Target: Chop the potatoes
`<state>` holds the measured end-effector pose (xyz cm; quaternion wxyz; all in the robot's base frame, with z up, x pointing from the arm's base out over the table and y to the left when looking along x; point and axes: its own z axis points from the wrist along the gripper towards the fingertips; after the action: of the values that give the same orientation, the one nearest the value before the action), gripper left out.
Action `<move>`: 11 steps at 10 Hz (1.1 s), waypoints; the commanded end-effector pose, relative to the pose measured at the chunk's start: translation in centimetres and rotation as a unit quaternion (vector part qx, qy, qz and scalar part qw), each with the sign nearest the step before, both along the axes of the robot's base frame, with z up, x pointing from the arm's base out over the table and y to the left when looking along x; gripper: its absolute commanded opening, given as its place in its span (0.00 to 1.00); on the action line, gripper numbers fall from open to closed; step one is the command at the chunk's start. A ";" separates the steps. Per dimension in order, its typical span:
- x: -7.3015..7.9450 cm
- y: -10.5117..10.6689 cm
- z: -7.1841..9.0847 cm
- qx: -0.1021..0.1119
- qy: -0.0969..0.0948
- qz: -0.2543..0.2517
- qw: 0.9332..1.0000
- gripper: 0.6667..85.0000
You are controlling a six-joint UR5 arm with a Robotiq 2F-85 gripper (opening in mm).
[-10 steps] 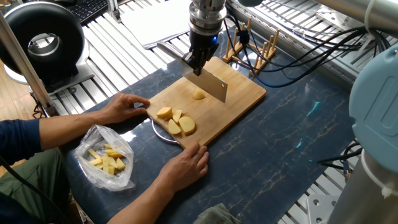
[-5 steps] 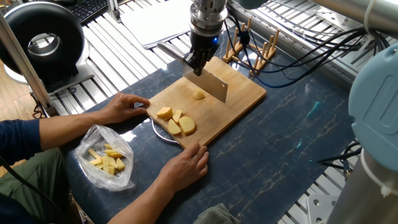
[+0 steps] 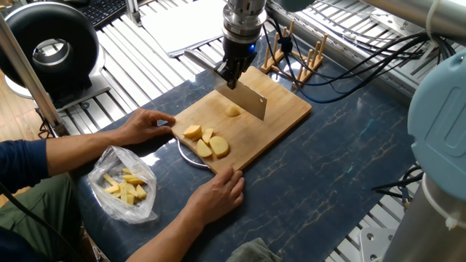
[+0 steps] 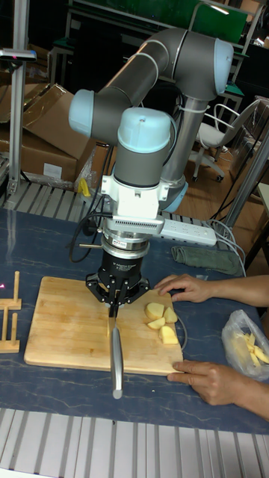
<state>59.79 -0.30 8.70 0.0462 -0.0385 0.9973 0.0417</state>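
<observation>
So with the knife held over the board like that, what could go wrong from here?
Two risks. The person's hands grip the cutting board's edges beside the pile of potato pieces, so a cut there brings the cleaver close to fingers. The lone potato chunk is small and rounded; it could roll or shoot away under the blade held in the gripper.

The arm points straight down; the gripper (image 3: 231, 80) (image 4: 113, 305) is closed (fingers clamped on the top of a knife blade).
</observation>
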 end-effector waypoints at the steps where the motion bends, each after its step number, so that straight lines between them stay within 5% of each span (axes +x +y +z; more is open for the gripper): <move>1: 0.1 0.4 0.2 0.008 0.000 -0.007 1.000 0.00; 11: 0.5 0.2 -0.4 0.007 -0.005 -0.007 1.000 0.00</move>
<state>60.07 -0.24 8.26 0.0492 -0.0349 0.9973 0.0426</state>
